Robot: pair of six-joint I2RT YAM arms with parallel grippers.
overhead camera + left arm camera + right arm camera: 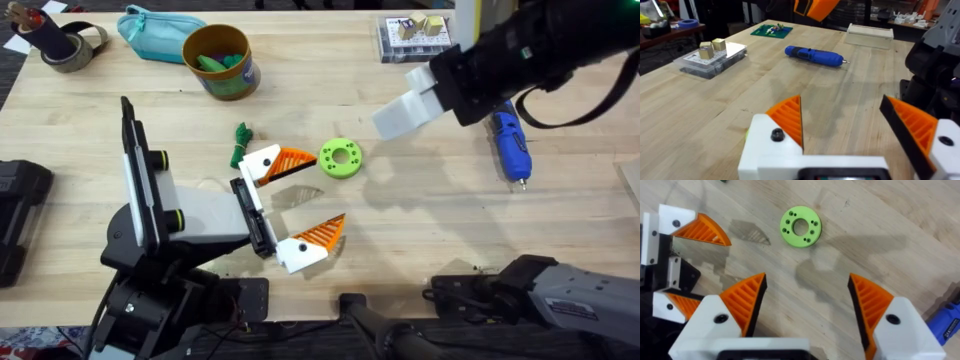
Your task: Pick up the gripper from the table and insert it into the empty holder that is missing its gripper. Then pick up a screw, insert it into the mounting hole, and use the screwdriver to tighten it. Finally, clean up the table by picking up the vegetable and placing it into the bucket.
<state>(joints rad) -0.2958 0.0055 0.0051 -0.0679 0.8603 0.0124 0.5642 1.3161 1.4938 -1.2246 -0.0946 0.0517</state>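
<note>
The dark-green vegetable [240, 145] lies on the table just beyond my left gripper [305, 200], which is open near the table's middle with nothing between its orange pads. The bucket [220, 60] stands at the back left with green items inside. Over at the right lies the blue screwdriver [510, 145], also visible from the left wrist [812, 54] and at the right wrist view's edge [950, 320]. My right gripper [400, 118] hangs high above the table, right of centre. In its own view the right gripper [807, 305] is open and empty.
A bright-green disc with a hole [341, 158] [800, 226] lies just right of my left gripper's far finger. A teal pouch [160, 35] and tape roll [65, 45] are back left. A clear parts box [415, 38] sits at the back right.
</note>
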